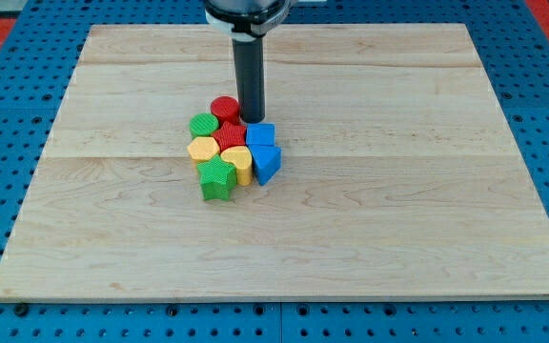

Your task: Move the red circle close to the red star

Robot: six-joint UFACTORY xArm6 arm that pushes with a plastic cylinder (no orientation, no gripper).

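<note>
The red circle point(224, 108) lies at the top of a tight cluster of blocks near the board's middle. The red star point(231, 134) sits just below it, touching or nearly touching. My tip point(253, 118) stands right beside the red circle, on its right, just above the upper blue block point(260, 133). A green block point(203, 124) lies left of the red star.
The cluster also holds a yellow block point(202, 149), a second yellow block point(237, 162), a green block point(217, 178) at the bottom and a second blue block point(267, 163) at the right. The wooden board point(398, 191) lies on a blue pegboard surface.
</note>
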